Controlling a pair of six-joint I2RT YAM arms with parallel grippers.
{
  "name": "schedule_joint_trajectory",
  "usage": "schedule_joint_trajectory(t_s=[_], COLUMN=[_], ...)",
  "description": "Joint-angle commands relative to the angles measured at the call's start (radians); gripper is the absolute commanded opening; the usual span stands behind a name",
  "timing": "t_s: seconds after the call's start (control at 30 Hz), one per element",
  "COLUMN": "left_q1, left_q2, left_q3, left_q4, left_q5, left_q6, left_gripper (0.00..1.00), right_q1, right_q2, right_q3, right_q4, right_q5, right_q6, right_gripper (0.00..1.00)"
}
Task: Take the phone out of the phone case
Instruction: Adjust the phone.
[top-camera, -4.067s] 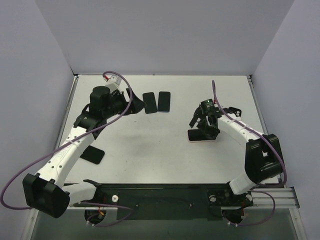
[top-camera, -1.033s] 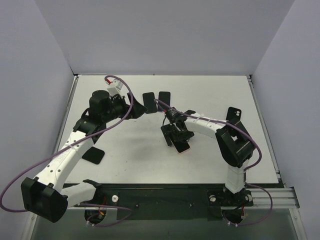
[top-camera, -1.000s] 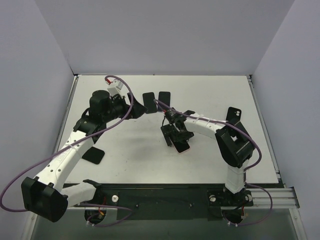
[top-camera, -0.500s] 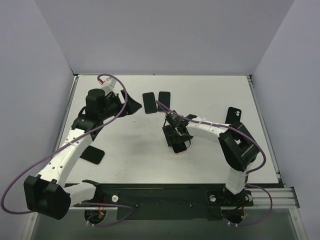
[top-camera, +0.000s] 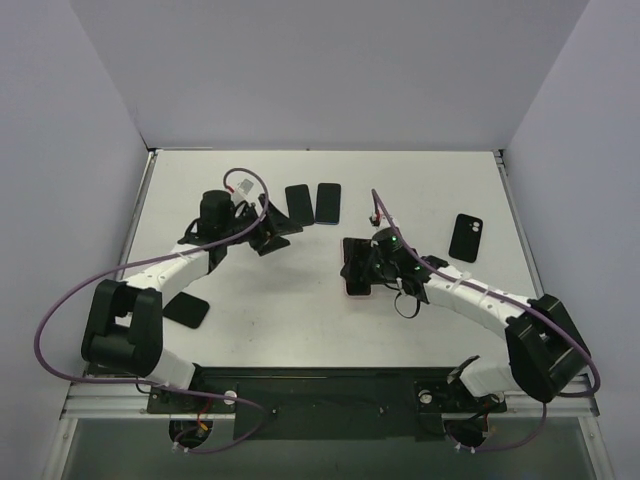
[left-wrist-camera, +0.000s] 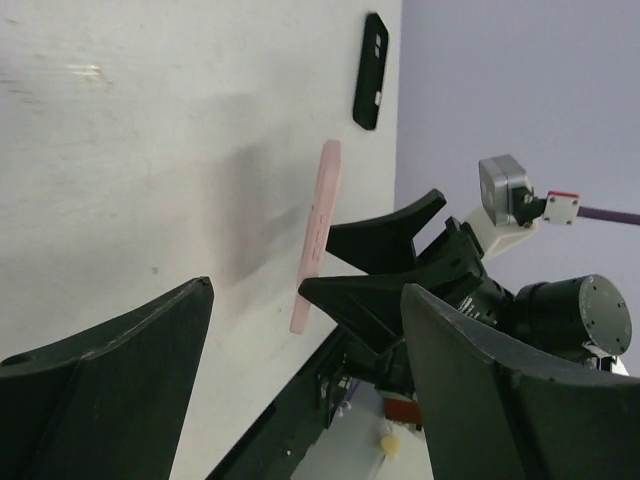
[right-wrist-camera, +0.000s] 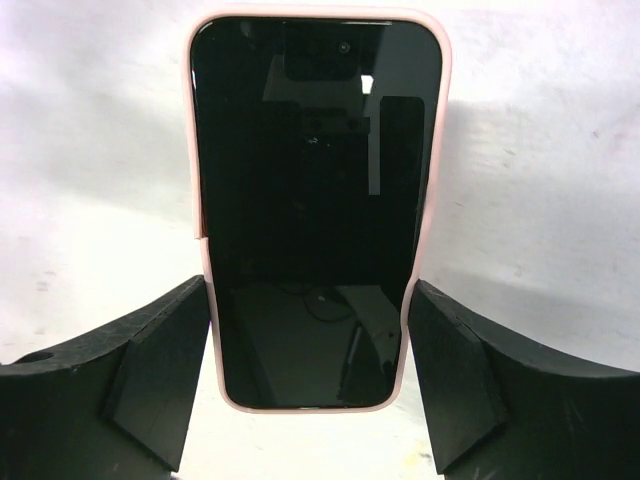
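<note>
The phone in its pink case (top-camera: 356, 272) is held up off the table by my right gripper, near the table's middle. In the right wrist view the phone (right-wrist-camera: 312, 200) has a dark screen, and its near end sits between my right gripper's (right-wrist-camera: 308, 288) fingers, which press on both pink edges. In the top view my right gripper (top-camera: 362, 272) is over the phone. My left gripper (top-camera: 272, 229) is open and empty, left of the phone and apart from it. In the left wrist view my left gripper (left-wrist-camera: 305, 292) faces the pink case (left-wrist-camera: 318, 225) edge-on.
Two dark phones (top-camera: 298, 205) (top-camera: 328, 202) lie side by side at the back centre. A black case (top-camera: 466, 237) lies at the right, also in the left wrist view (left-wrist-camera: 371, 70). Another black flat item (top-camera: 186, 310) lies at the front left.
The right arm has swung out to the right and lies low, its gripper still at the phone. The left arm has lowered and its gripper has moved right, nearer the phone.
</note>
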Motion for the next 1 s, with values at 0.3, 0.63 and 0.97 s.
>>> schedule_joint_trajectory(t_s=[0.3, 0.63, 0.97], left_q1=[-0.172, -0.221, -0.22], left_q2=[0.052, 0.069, 0.018], left_q3=[0.04, 0.064, 0.101], left_q4=[0.123, 0.064, 0.04], left_q5=[0.087, 0.087, 0.124], left_q6=[-0.006, 0.046, 0.127], left_gripper=[0.78, 0.57, 0.06], right_q1=[0.117, 0.227, 0.29], right_q2=[-0.166, -0.12, -0.072], right_q3=[0.069, 0.205, 0.323], right_q4=[0.142, 0.048, -0.185], right_q5=[-0.047, 0.068, 0.135], right_q6=[0.066, 0.017, -0.075], right_gripper=[0.0, 0.0, 0.57])
